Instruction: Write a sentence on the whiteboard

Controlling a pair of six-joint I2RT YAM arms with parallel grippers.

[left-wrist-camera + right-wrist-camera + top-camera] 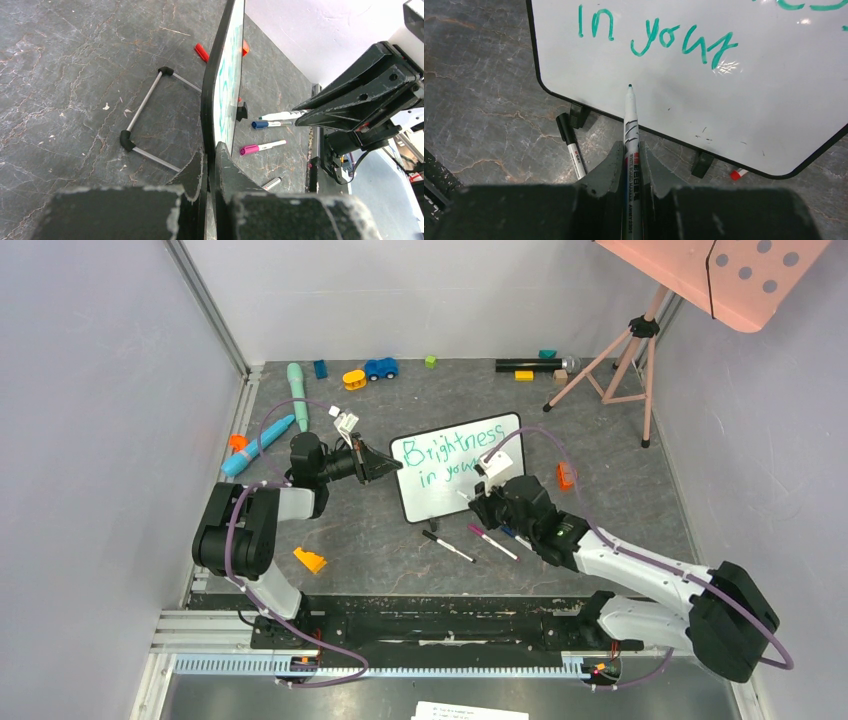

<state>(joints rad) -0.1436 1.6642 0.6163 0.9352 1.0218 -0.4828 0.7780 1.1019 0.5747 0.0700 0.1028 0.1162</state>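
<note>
Teal ink: the sentence read "Brightness" and, under it, "in your"; the lower part of the board was bare white.
Whiteboard: the whiteboard stood propped on its little feet mid-table, between my two arms, its face toward the near side.
Left claw: my left claw was clamped on the board's left edge, one jaw on the face and one behind, steadying it.
Right claw: my right claw was closed on a whiteboard marker, cap off.
Marker axis: it ran straight out from the claw, tip forward, pointing up the board toward "your".
Tip: it sat over the bare patch just below "in your", near the bottom frame; touching or just off, I could not tell.
Coming move: I judged a third line would start here and run rightward, parallel to the lines above; the right arm was the one placed for it.
Loose pen: a black-capped marker lay on the table beside the board's foot, apart from the claw.
</note>
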